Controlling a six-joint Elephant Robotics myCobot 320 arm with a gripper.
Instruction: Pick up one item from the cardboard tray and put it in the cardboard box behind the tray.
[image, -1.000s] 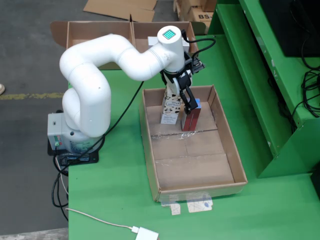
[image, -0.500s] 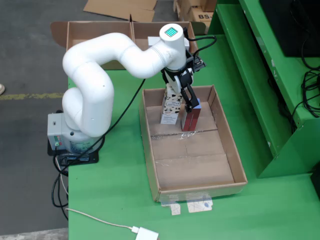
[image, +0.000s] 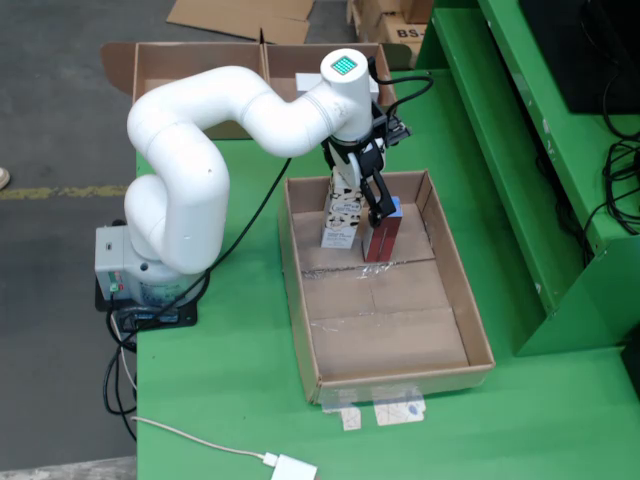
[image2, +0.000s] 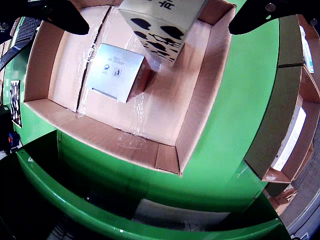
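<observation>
Green table (image: 230, 380) carries one cardboard tray (image: 455, 290) with two cartons — a cow-spotted carton (image: 341, 215) and a red one (image: 382, 235). Gripper (image: 362, 188) spread wide astride the spotted carton, partly hidden; box (image: 160, 62) behind, cut off.

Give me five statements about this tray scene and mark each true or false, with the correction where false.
1. Two cartons stand in the cardboard tray. True: a black-and-white patterned carton and a red-brown carton.
2. The cartons sit at the tray's near end in the fixed view. False: they are at the far end, towards the arm.
3. The gripper is wide open in the wrist view. True: both fingers are spread apart above the cartons.
4. The tray rests on a grey floor. False: it rests on the green table.
5. The cardboard box behind the tray lies beyond the arm. True.
</observation>
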